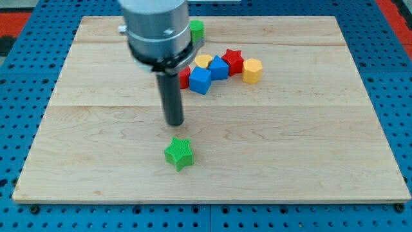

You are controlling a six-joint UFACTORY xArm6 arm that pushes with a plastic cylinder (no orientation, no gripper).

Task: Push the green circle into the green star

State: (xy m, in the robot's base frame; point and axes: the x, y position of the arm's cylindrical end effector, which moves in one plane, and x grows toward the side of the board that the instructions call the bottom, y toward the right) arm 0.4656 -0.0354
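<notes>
The green star lies near the view's bottom, left of centre. The green circle sits near the view's top, partly hidden behind the arm's grey body. My tip stands on the board just above the green star, with a small gap between them, and far below the green circle.
A cluster lies right of the rod: a red block partly hidden by the rod, two blue blocks, a yellow block, a red star and a yellow hexagon. The wooden board rests on a blue pegboard.
</notes>
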